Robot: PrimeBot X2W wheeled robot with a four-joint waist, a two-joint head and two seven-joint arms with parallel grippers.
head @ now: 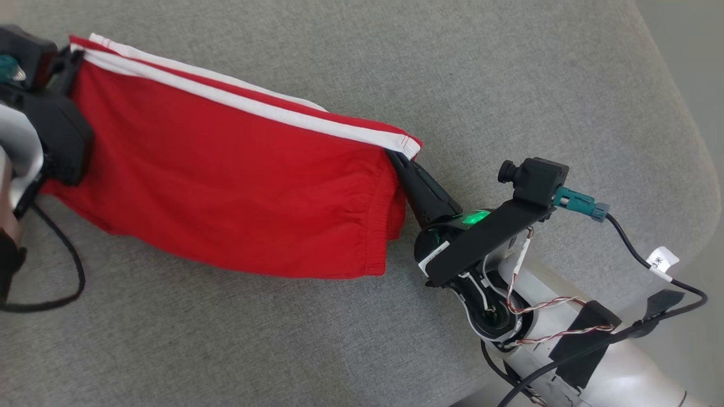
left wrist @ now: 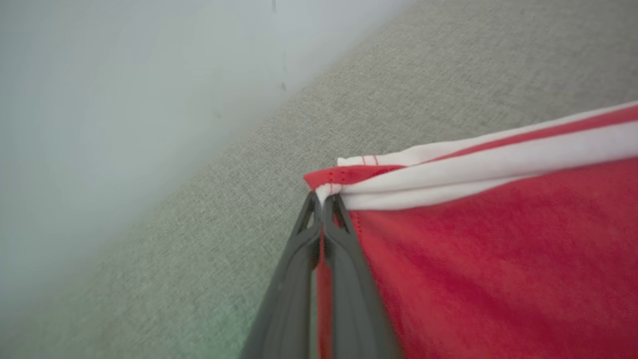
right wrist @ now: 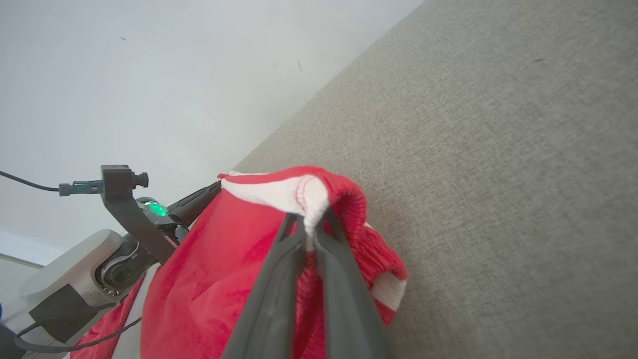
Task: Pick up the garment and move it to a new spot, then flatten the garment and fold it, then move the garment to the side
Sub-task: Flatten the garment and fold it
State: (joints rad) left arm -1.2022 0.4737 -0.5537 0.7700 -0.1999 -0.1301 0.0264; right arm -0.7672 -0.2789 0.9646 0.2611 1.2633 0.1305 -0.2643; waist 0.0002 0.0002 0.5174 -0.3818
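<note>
Over on the left, the left claw (left wrist: 323, 199) is clamped tight on one top corner of the red garment (head: 226, 181), right at the white side stripes (head: 243, 100). Across the middle the cloth stretches taut between both arms, hanging like a sheet over the grey cushion (head: 509, 85), lower hem sagging. And on the right, the right claw (head: 403, 164) is pinched shut on the opposite top corner, by the gathered waistband (head: 387, 220), fingers pointing up and left.
</note>
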